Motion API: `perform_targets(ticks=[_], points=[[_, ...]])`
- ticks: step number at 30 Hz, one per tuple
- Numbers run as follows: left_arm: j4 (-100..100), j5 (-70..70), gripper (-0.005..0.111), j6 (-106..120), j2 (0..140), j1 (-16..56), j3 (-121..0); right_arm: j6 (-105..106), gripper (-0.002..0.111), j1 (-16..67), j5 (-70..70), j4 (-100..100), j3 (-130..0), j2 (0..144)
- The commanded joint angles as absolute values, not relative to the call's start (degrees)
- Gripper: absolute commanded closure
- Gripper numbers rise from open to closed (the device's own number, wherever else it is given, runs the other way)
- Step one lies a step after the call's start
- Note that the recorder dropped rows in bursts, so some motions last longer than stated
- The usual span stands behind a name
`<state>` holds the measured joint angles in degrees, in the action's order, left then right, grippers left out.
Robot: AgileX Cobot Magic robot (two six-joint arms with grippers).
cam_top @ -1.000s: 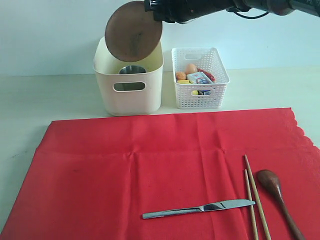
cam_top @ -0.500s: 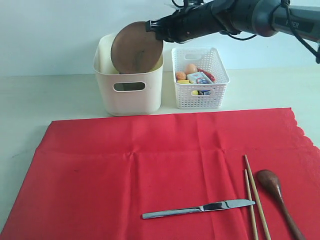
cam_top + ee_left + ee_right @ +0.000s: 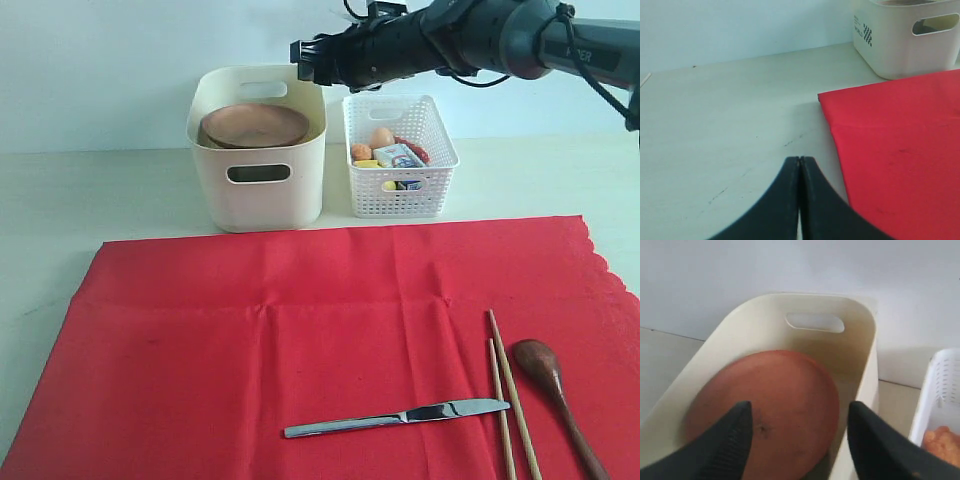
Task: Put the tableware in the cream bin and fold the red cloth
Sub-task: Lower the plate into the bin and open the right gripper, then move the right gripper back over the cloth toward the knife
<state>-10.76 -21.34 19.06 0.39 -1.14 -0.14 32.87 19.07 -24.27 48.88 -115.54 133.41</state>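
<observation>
My right claw point(image 3: 800, 406) gapes wide, empty, above the bin point(image 3: 256, 195); the chopsticks point(image 3: 511, 400) lie front-to-back, rightward on the cloth point(image 3: 250, 350).

The exterior view faces the pale worktop point(image 3: 100, 190) from slightly above. The left wrist view skims low across it; the right looks closely down into the tall cream plastic bin point(image 3: 860, 340), shared by all three.

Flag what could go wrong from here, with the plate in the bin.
1. The plate sits high in the bin, covering most of the opening; the knife, chopsticks and spoon may rest on it and slide out.
2. The knife lies flat on the cloth, so a pinch could snag fabric.
</observation>
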Motion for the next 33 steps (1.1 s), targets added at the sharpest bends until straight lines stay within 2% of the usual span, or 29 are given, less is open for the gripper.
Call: perform_targets(ticks=[1,14,27,33], points=[[-11.03,-21.29,0.107,19.28,0.00,-0.91,0.00,32.92,0.043,18.84,-26.04,49.17,-115.90,130.60],[-11.03,-21.29,0.107,19.28,0.00,-0.91,0.00,25.68,0.044,18.84,-39.46,36.05,-115.90,122.20],[-11.03,-21.29,0.107,19.28,0.00,-0.91,0.00,18.70,0.046,18.97,-60.28,28.75,-115.54,115.63],[-11.03,-21.29,0.107,19.28,0.00,-0.91,0.00,18.70,0.049,19.30,-61.04,27.84,-108.32,110.13]])
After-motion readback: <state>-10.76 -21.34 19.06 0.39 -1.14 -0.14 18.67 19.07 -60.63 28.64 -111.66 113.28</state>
